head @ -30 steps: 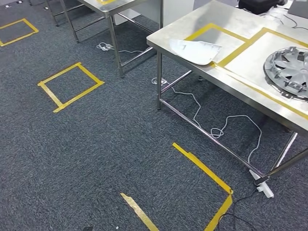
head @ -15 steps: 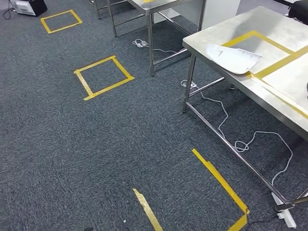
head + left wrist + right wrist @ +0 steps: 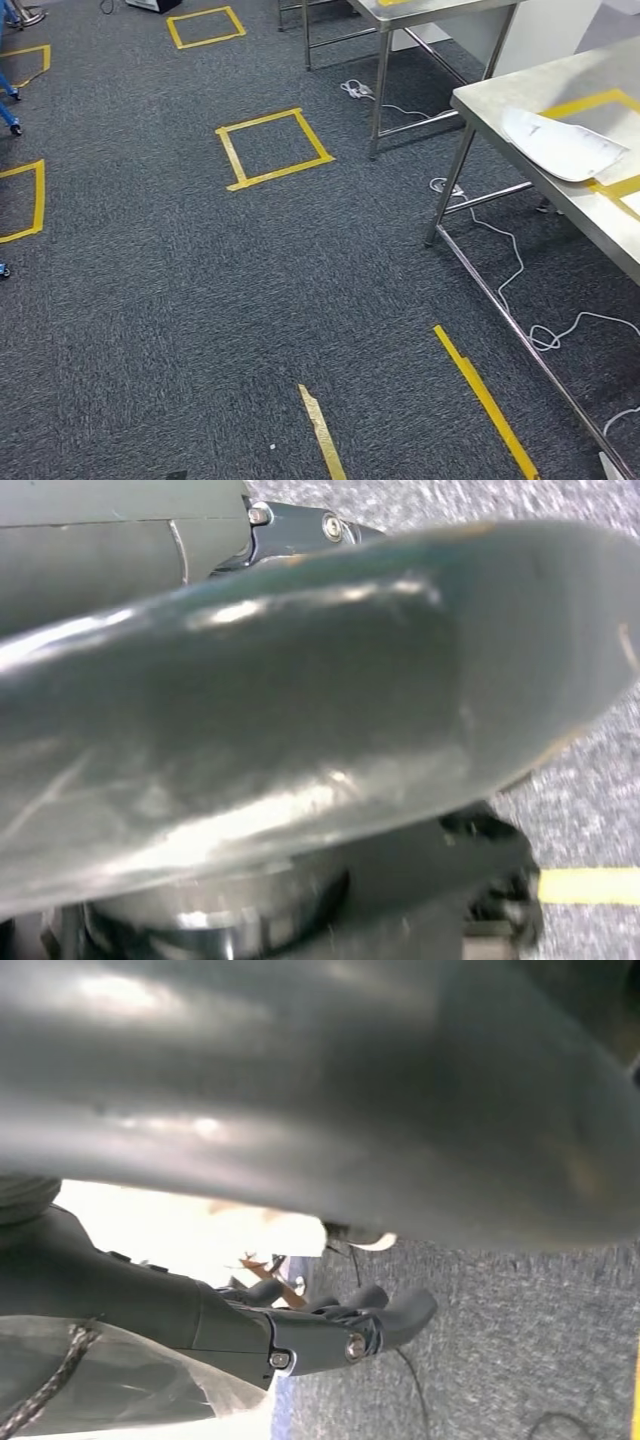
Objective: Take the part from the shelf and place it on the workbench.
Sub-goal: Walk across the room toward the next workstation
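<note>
**Panel on the bench, arms low over the carpet**

Plainly, the head view looks down on dark carpet [image 3: 189, 300] marked with yellow tape: one full square [image 3: 256, 120] lies mid-floor, and two loose strips [image 3: 483, 395] lie nearer the robot. The steel bench [image 3: 498, 95] stands at the right. A white panel [image 3: 562, 145] lies flat on its top, with one edge over a yellow tape outline (whether this is the part to be moved, I cannot tell). A white cable [image 3: 513, 255] trails on the floor under the bench. A second table [image 3: 423, 10] stands beyond it.

In the left wrist view, the left hand [image 3: 249, 710] is a broad, blurred grey mass close to the lens, with dark fingers [image 3: 302, 525] just past it. Carpet and a bit of yellow tape lie beyond. I cannot tell whether this hand grasps anything.

In the right wrist view, the right hand [image 3: 249, 1325] hangs over the carpet. Its dark fingers [image 3: 392, 1315] are stretched out, released, with nothing between them.
</note>
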